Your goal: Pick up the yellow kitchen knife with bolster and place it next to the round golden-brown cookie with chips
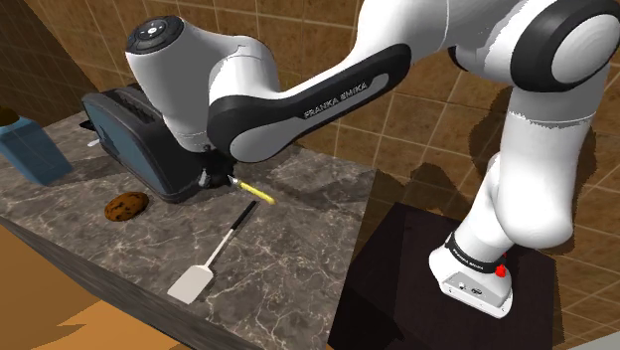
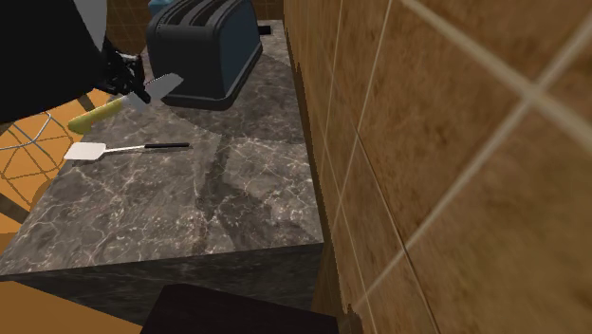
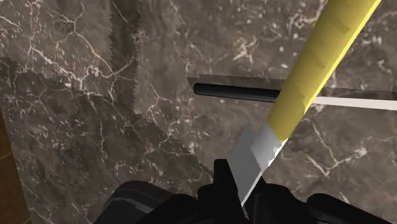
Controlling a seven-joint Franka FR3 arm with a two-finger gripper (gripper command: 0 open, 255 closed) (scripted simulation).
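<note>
Gripping the yellow-handled knife by its blade, the tool hangs above the dark veined counter.

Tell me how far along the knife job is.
Done: the gripper is shut on the knife by its blade, and it hangs above the counter. In hand: the carry, with the knife beside the toaster. Left: move it to the cookie and lay it down next to it.

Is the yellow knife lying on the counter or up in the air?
Up in the air: the gripper clasps the knife by its blade, above the spatula.
</note>
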